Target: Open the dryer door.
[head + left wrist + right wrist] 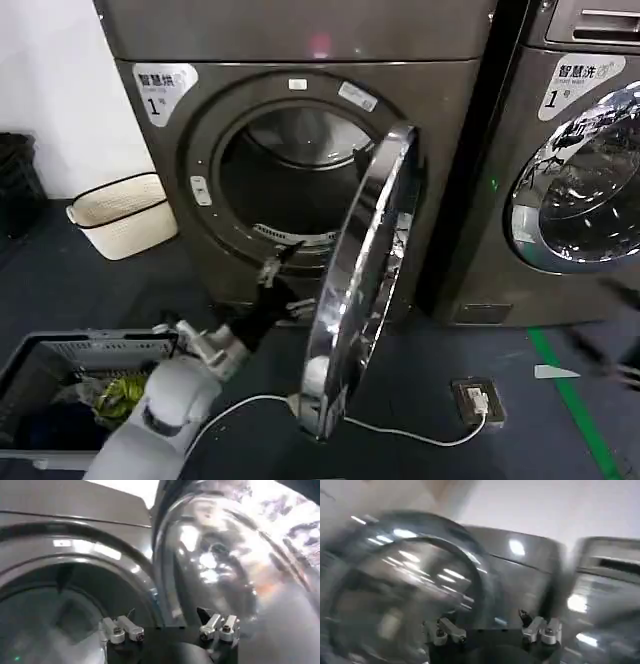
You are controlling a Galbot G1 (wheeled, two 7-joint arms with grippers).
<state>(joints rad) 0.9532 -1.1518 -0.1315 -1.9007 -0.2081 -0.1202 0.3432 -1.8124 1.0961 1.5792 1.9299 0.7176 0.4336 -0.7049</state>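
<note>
The dryer door (365,290) is already standing far open, swung out on its right-side hinge so that its chrome edge is facing the robot. The round drum opening (290,185) is showing freely behind it. The left gripper (272,272) is reaching up between the opening's lower rim and the inner face of the door, with its jaws spread wide and holding nothing. I judge it is placed there because it is pushing the door outward from inside, or just letting it go.

The right gripper (492,630) is also standing open and empty, facing the machines from farther away; it is moving.

On the floor, a white cable (400,432) is lying under the door's lower edge, and a laundry basket (60,380) is sitting to the left, near the arm. Room to the right is limited by the neighbouring washer (580,180).
</note>
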